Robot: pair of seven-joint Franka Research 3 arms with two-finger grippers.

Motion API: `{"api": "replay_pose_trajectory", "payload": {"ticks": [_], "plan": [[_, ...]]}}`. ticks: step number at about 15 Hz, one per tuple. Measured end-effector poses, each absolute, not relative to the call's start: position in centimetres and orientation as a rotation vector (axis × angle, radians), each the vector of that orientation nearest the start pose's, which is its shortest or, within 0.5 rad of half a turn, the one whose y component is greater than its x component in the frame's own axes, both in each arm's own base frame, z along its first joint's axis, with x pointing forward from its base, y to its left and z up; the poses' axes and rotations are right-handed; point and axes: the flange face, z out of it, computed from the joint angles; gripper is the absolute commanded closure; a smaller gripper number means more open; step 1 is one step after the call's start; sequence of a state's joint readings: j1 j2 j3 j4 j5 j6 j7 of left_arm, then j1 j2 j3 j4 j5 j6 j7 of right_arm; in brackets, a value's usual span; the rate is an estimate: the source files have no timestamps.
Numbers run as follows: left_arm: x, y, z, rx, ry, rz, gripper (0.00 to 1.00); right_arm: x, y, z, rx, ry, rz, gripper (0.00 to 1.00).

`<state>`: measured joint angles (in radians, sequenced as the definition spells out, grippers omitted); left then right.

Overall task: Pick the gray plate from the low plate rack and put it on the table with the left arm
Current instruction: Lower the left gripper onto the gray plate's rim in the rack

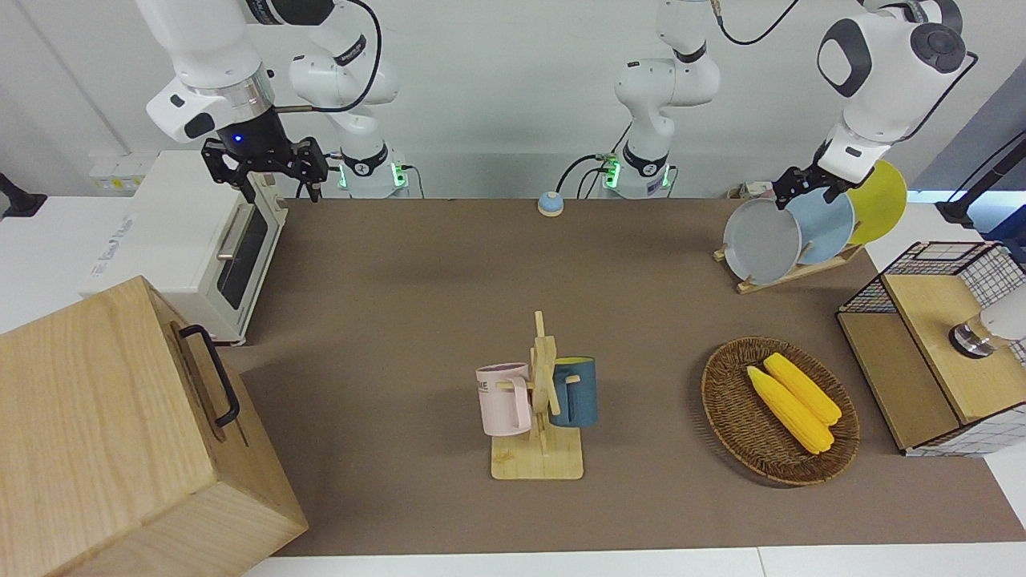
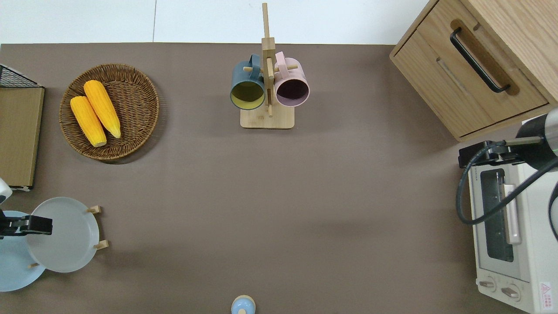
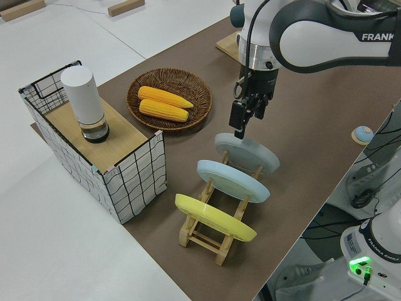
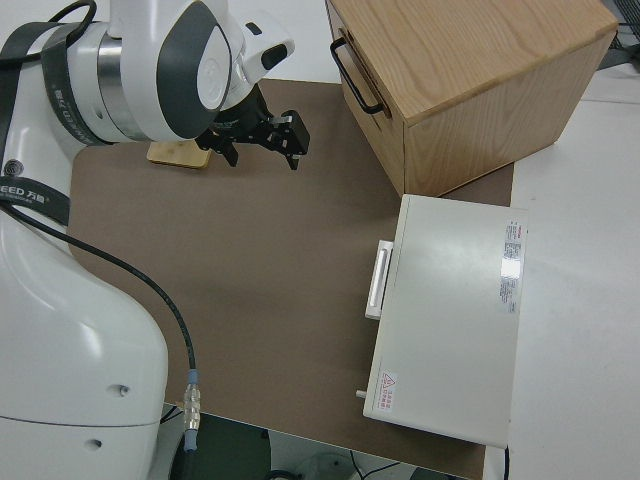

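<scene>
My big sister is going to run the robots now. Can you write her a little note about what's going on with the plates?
Left gripper: up in the air over the top rim of the gray plate. It holds nothing; its jaws are open.
Right arm: parked, jaws open and empty.
The gray plate leans in the low plate rack, in the slot nearest the middle of the table, with the light blue plate and the yellow plate in the slots after it.
Done: the left arm has reached the rack.
Left: grip the gray plate's rim, lift it out, and lay it on the table.
</scene>
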<state>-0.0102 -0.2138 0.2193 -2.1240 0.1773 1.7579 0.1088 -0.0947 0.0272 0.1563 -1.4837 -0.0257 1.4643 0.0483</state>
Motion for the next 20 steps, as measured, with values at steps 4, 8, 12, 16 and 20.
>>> {"api": "replay_pose_trajectory", "payload": {"ticks": [4,8,12,16,20], "plan": [[44.9,13.2,45.8,-3.038,-0.099,0.233,0.0,55.1,3.0,64.1,-3.165,-0.018,0.071,0.017],[44.1,13.2,43.2,-3.036,-0.088,0.224,0.01,55.1,3.0,64.1,-3.165,-0.018,0.071,0.017],[43.9,13.1,43.1,-3.035,-0.084,0.219,0.12,55.1,3.0,64.1,-3.165,-0.018,0.071,0.017],[43.8,13.1,43.0,-3.036,-0.083,0.22,0.89,55.1,3.0,64.1,-3.165,-0.018,0.071,0.017],[43.8,13.1,43.0,-3.036,-0.082,0.221,1.0,55.1,3.0,64.1,-3.165,-0.018,0.071,0.017]]}}
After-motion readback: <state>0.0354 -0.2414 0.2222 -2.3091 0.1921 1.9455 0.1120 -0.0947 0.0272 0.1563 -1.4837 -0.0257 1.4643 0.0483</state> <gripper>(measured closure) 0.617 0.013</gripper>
